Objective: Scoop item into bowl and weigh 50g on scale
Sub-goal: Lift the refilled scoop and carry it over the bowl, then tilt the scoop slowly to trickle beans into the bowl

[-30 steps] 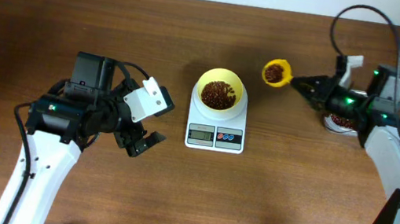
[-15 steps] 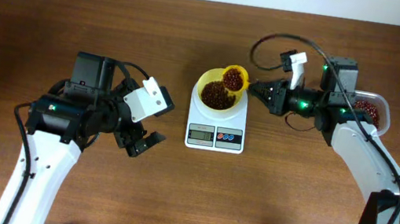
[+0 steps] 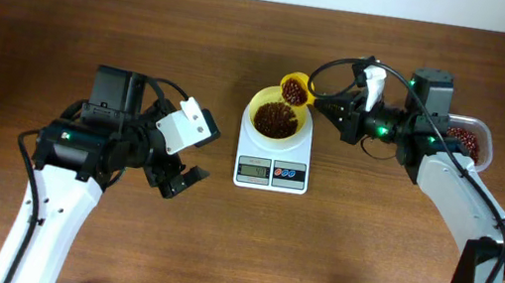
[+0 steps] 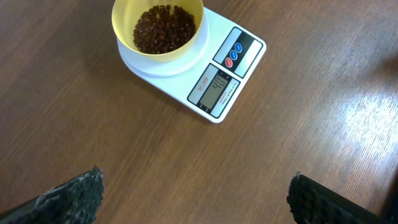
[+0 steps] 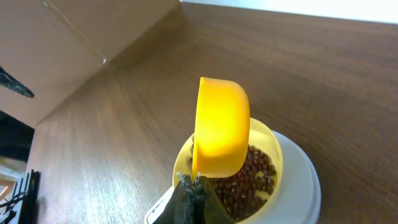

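The pale yellow bowl [image 3: 278, 113] sits on the white scale [image 3: 274, 155] at the table's middle and holds dark red-brown beans [image 3: 275, 119]. Bowl [image 4: 158, 28], beans [image 4: 163, 28] and scale [image 4: 225, 78] also show in the left wrist view. My right gripper [image 3: 336, 108] is shut on the handle of a yellow scoop [image 3: 293, 88], held tilted over the bowl's far right rim with beans in it. In the right wrist view the scoop's back [image 5: 221, 127] hangs over the bowl [image 5: 261, 180]. My left gripper [image 3: 177, 178] is open and empty, left of the scale.
A clear plastic tub [image 3: 468, 140] with more beans stands at the right, behind my right arm. The table's wooden back edge runs along the top.
My right gripper carried the loaded scoop from the tub at the right to the bowl and now holds it tilted over the rim. The left arm has not moved.
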Action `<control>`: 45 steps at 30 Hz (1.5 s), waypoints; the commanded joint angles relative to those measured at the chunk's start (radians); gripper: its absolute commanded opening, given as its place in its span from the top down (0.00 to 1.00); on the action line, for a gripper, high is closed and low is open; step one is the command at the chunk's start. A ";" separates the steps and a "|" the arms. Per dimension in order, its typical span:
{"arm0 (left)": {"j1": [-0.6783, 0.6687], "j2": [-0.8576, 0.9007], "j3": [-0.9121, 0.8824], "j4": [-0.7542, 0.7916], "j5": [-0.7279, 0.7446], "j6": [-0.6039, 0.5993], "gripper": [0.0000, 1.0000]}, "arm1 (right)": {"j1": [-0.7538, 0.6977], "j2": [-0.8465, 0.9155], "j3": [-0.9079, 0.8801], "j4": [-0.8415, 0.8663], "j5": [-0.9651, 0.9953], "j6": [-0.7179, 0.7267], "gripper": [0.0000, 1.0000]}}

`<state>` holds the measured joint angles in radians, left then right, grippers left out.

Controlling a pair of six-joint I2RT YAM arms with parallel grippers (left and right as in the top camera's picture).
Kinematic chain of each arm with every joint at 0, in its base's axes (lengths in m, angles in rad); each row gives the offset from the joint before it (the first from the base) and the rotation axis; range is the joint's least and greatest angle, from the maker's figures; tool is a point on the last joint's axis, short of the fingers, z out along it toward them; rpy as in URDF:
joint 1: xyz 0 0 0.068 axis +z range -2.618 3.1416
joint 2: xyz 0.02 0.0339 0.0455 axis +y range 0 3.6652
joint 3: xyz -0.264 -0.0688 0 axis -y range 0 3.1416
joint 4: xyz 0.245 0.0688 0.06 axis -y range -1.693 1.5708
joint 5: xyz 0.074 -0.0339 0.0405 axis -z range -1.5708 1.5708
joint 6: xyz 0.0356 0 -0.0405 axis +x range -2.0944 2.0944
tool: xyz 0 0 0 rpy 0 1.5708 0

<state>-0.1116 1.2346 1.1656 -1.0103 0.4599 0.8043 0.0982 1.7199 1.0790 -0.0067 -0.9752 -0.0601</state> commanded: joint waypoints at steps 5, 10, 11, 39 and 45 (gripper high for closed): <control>0.001 0.000 0.017 -0.002 0.004 0.013 0.01 | 0.007 0.003 0.004 0.000 0.011 -0.011 0.96; 0.001 0.000 0.017 -0.002 0.003 0.013 0.01 | 0.007 0.003 0.004 0.000 0.011 -0.011 0.96; 0.001 0.000 0.017 -0.002 0.004 0.013 0.01 | 0.007 0.003 0.004 0.000 0.011 -0.011 0.96; 0.001 0.000 0.017 -0.002 0.004 0.013 0.01 | 0.007 0.006 0.004 0.043 0.042 0.065 0.96; 0.001 0.000 0.017 -0.002 0.003 0.013 0.01 | 0.007 0.005 0.004 0.076 0.013 0.084 0.96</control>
<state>-0.1116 1.2346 1.1656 -1.0103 0.4599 0.8043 0.0994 1.7222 1.0786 0.0753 -0.9470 0.0181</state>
